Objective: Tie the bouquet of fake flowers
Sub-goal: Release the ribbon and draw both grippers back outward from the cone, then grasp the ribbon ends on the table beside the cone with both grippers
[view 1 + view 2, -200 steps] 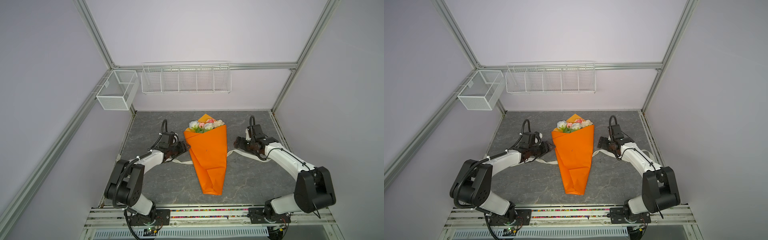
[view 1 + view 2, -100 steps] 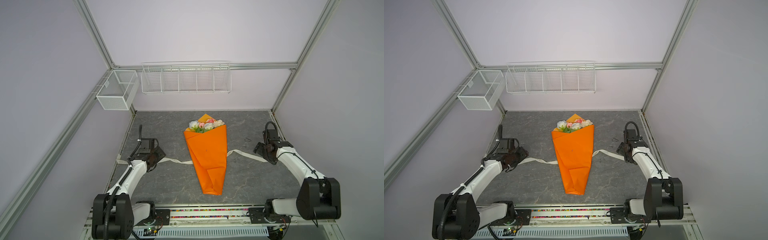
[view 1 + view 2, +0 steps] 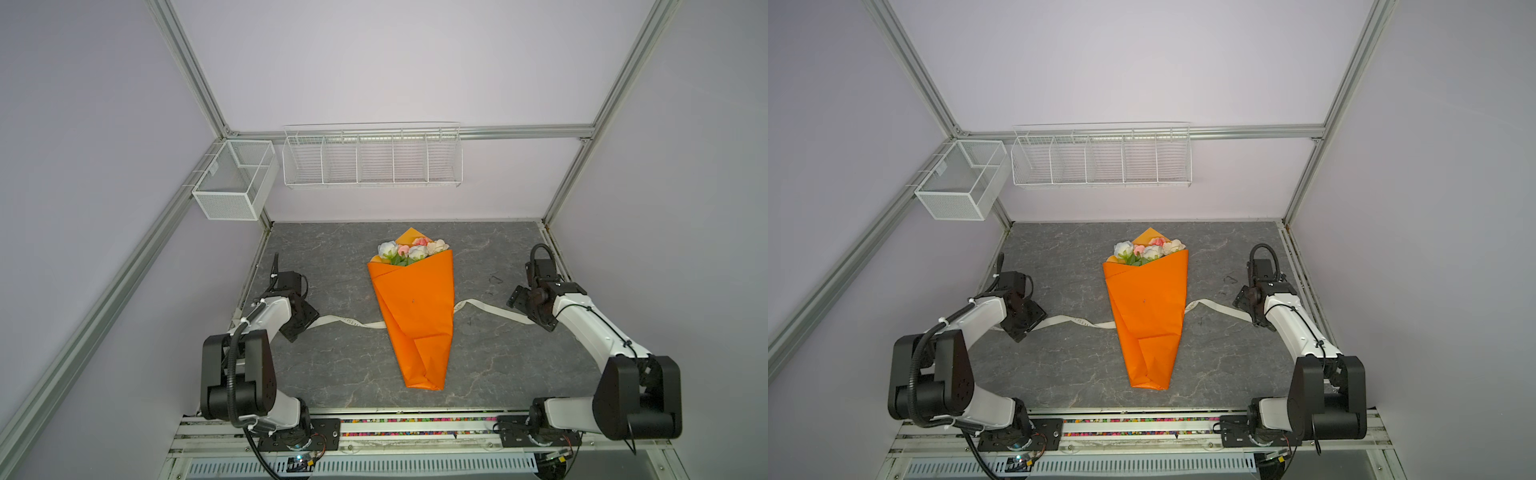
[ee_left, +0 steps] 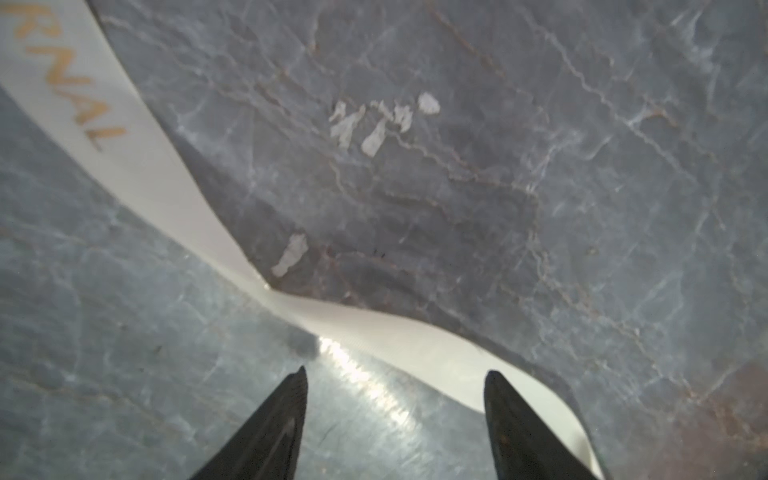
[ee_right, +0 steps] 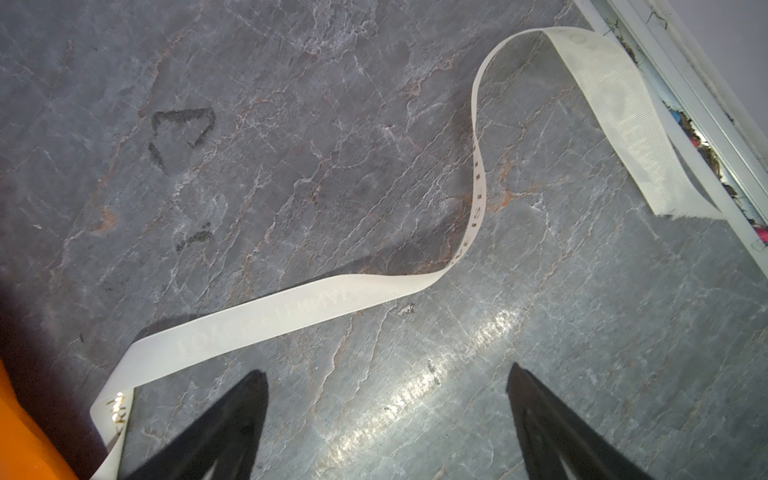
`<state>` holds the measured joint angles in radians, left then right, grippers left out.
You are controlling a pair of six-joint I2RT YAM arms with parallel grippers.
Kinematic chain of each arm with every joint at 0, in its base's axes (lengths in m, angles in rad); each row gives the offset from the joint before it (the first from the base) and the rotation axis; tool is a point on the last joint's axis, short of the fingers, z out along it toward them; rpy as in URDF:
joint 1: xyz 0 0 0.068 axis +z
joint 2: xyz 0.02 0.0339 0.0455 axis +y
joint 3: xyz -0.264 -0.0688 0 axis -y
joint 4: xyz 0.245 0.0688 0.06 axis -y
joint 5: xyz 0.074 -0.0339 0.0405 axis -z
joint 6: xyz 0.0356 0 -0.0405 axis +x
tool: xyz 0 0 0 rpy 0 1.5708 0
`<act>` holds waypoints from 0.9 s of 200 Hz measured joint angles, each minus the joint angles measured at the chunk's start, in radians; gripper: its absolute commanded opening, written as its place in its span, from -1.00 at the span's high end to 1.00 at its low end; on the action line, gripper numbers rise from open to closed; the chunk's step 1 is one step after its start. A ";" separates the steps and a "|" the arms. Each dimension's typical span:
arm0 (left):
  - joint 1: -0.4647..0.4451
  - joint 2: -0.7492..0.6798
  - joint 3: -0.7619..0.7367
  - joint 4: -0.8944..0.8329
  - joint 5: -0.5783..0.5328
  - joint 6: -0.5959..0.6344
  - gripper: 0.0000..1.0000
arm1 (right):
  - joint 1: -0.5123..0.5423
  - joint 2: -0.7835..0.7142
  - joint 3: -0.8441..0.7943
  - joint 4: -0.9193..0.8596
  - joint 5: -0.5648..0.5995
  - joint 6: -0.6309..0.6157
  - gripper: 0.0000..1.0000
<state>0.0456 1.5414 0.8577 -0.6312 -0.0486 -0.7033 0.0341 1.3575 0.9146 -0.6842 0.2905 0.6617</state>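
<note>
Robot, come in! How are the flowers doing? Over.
Left gripper open over the ribbon. Right gripper open, empty. Bouquet of fake flowers in orange paper, untied, ribbon loose beneath. Nothing in the way.

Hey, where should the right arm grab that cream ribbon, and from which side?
Grip the ribbon where it twists up on edge, midway along its loose right stretch. Come straight down with the right gripper, fingers straddling that raised part; elsewhere it lies flat on the table, probably harder to pinch.
</note>
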 measured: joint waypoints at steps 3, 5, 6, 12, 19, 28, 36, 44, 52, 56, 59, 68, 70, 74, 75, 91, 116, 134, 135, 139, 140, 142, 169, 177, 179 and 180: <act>0.000 0.012 0.010 -0.002 -0.003 0.000 -0.35 | 0.000 0.000 0.000 0.000 0.000 -0.001 -0.86; 0.000 0.020 0.016 -0.003 -0.004 -0.001 -0.35 | 0.000 0.000 0.000 0.000 0.001 -0.001 -0.86; 0.000 0.023 0.018 -0.004 -0.005 -0.001 -0.35 | 0.000 0.000 0.000 0.000 0.001 -0.003 -0.85; 0.000 0.042 0.032 -0.008 -0.008 -0.002 -0.34 | 0.000 0.000 0.000 -0.001 0.002 -0.004 -0.85; 0.000 0.060 0.043 -0.014 -0.014 -0.003 -0.33 | 0.000 0.000 0.000 -0.002 0.004 -0.006 -0.84; 0.000 0.079 0.053 -0.023 -0.025 -0.003 -0.31 | 0.000 0.000 0.000 -0.004 0.010 -0.008 -0.83; 0.000 0.090 0.054 -0.028 -0.032 -0.003 -0.30 | -0.002 0.000 0.000 -0.008 0.014 -0.008 -0.83; 0.000 0.097 0.055 -0.034 -0.042 -0.003 -0.28 | -0.007 0.000 0.000 -0.010 0.018 -0.008 -0.82; 0.000 0.097 0.055 -0.034 -0.048 -0.003 -0.27 | -0.014 0.000 0.000 -0.010 0.020 -0.008 -0.82; 0.000 0.097 0.054 -0.034 -0.050 -0.003 -0.25 | -0.019 0.000 0.000 -0.010 0.020 -0.008 -0.82; 0.000 0.097 0.053 -0.033 -0.052 -0.003 -0.23 | -0.022 0.000 0.000 -0.010 0.020 -0.009 -0.82; 0.000 0.097 0.051 -0.030 -0.057 -0.003 -0.18 | -0.029 0.000 0.000 -0.010 0.021 -0.011 -0.82; 0.000 0.097 0.050 -0.030 -0.058 -0.003 -0.16 | -0.031 0.000 0.000 -0.010 0.021 -0.011 -0.82; 0.000 0.097 0.048 -0.028 -0.059 -0.003 -0.13 | -0.034 0.000 0.000 -0.010 0.023 -0.012 -0.82; 0.000 0.097 0.048 -0.028 -0.059 -0.003 -0.11 | -0.034 0.000 0.000 -0.010 0.023 -0.012 -0.82; 0.000 0.098 0.046 -0.021 -0.062 0.002 0.09 | -0.042 0.000 0.000 -0.010 0.024 -0.016 -0.82; 0.000 0.101 0.047 -0.010 -0.070 0.012 0.34 | -0.052 0.008 0.000 -0.008 0.022 -0.026 -0.85; 0.000 0.101 0.048 -0.007 -0.066 0.023 0.60 | -0.069 0.025 -0.002 -0.001 0.007 -0.031 -0.97; 0.000 0.101 0.048 -0.007 -0.066 0.024 0.62 | -0.072 0.027 -0.003 0.001 0.004 -0.030 -0.99; 0.000 0.101 0.048 -0.007 -0.064 0.030 0.73 | -0.076 0.029 -0.005 0.005 -0.003 -0.035 -0.97; 0.000 0.101 0.048 -0.006 -0.064 0.027 0.75 | -0.079 0.031 -0.005 0.007 -0.005 -0.032 -0.96; 0.001 0.101 0.048 -0.007 -0.063 0.029 0.81 | -0.082 0.032 -0.006 0.010 -0.011 -0.032 -0.93; 0.005 0.095 0.052 0.004 0.002 0.053 1.00 | -0.142 0.054 -0.044 0.057 -0.098 -0.040 -0.61; 0.004 0.092 0.052 0.008 0.032 0.058 1.00 | -0.159 0.067 -0.055 0.066 -0.127 -0.038 -0.58; 0.004 0.090 0.052 0.009 0.039 0.058 1.00 | -0.164 0.071 -0.057 0.069 -0.133 -0.037 -0.58; 0.004 0.089 0.052 0.010 0.044 0.060 1.00 | -0.167 0.073 -0.058 0.070 -0.137 -0.039 -0.58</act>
<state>0.0494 1.6299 0.9100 -0.6212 -0.0044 -0.6434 -0.1329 1.4307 0.8566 -0.6140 0.1535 0.6228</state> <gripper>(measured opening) 0.048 0.804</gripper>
